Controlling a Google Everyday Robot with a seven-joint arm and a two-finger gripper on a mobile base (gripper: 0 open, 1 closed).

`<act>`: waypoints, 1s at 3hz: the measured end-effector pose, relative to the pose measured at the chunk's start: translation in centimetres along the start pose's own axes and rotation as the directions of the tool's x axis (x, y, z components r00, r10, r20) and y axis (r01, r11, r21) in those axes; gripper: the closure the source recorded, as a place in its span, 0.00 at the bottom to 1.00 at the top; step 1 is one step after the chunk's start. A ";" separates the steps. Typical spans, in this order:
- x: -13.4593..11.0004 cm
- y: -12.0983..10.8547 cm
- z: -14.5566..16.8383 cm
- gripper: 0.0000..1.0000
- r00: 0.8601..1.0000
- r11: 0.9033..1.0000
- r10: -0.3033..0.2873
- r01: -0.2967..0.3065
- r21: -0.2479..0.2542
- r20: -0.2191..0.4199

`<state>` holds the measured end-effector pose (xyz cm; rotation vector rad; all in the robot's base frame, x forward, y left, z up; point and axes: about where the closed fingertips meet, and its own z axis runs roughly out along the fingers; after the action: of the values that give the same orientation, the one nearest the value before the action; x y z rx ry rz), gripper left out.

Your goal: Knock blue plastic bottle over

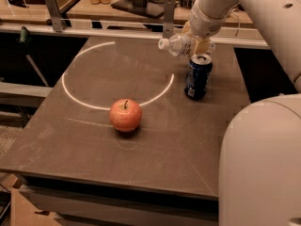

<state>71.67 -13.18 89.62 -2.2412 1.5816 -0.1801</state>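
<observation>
Tabletop, dark brown, flat slab (155,164), fills most of the view below the gripper; near edge visible, right side hidden behind robot body. Painted white ring (70,95) on it, down-left of the gripper.

Robot body, rounded white shell (263,168), well below and right of the gripper; cut off by right and bottom edges. White arm (254,4) enters from top right, upper part out of frame, runs down-left to the wrist.

Cluttered workbench (94,11) behind the gripper, beyond a pale rail; two grey metal uprights (168,13) on it, items there too dim to identify.

Dark blue soda can (198,76) upright, just below the gripper, top open. Print on its side unreadable.

Red apple (126,115), stem up, well apart down-left of the gripper, on the ring's near arc.

Small clear plastic bottle with white cap (177,45): off the table, above the far part of the tabletop, just over and left of the can. Long axis nearly level, cap pointing left, base end toward the wrist. Pale label, no legible writing.

Two-finger gripper (196,45), tan pads, clamped on the bottle's base half; fingertips mostly hidden by bottle and wrist.
</observation>
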 end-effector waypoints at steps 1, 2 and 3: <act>-0.8 1.7 2.1 0.74 0.998 0.996 -0.057 0.055 -0.070 -0.031; -1.3 2.5 3.2 0.51 0.995 0.993 -0.086 0.080 -0.085 -0.059; -2.0 3.4 3.4 0.28 0.994 0.993 -0.082 0.075 -0.093 -0.068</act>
<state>69.08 -11.44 85.47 -2.3936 1.5678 -0.2171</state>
